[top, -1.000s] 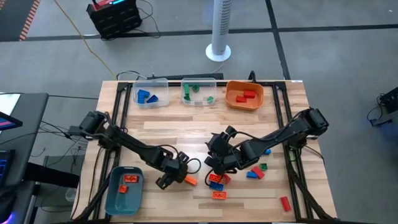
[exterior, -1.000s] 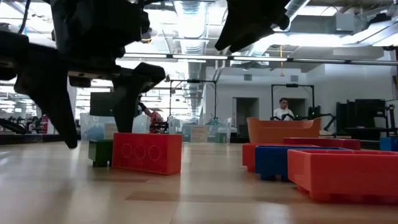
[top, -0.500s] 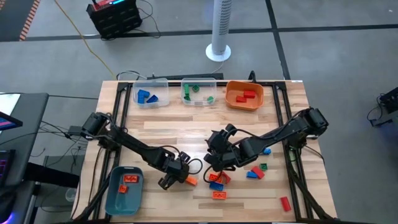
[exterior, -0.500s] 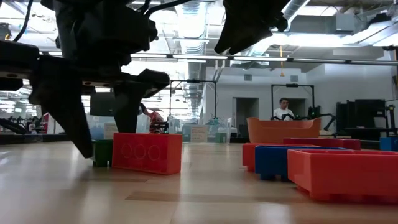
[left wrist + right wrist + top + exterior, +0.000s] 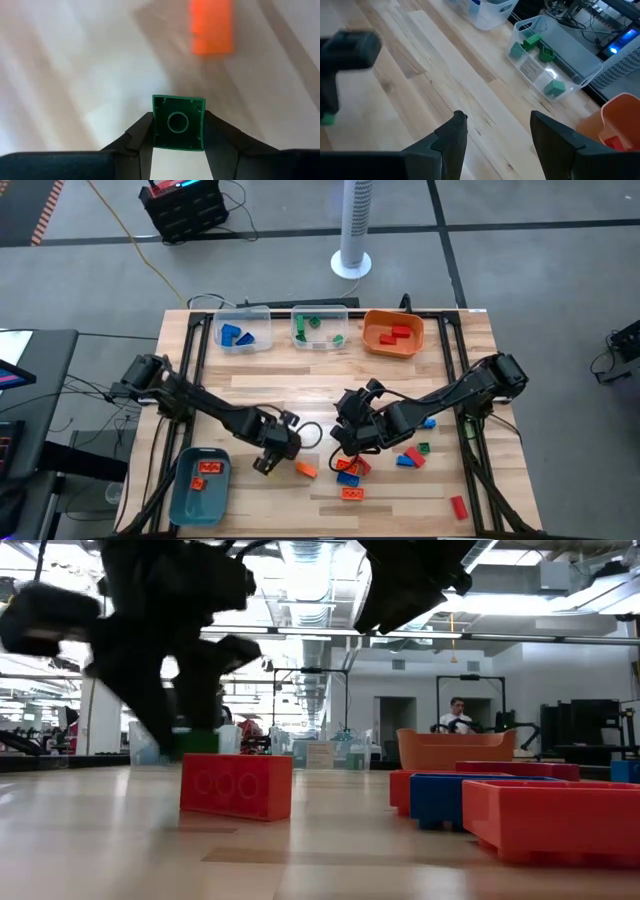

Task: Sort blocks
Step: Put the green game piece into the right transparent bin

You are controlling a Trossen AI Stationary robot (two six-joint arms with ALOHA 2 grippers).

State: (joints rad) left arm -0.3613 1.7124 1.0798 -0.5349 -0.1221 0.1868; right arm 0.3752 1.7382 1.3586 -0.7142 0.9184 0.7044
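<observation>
- Near the table's front-left middle, the left gripper (image 5: 268, 460) had its jaws clenched on a green block (image 5: 178, 122), held clear of the wood.
- Just beside it on the table lay an orange block (image 5: 306, 470).
- Over the loose blocks (image 5: 350, 472) at centre, the right gripper (image 5: 495, 125) hung with jaws apart, grasping nothing.
- Far-edge bins held sorted pieces: blue, green, and the orange bin (image 5: 393, 333) with red.

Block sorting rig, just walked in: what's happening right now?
The left claw is shut on a small green block and holds it clear of the table, beside an orange block. The right claw hangs open above the loose blocks near the table's middle, holding nothing. Along the far edge, bins hold sorted blue, green and red blocks; a teal bin holds orange ones.
</observation>
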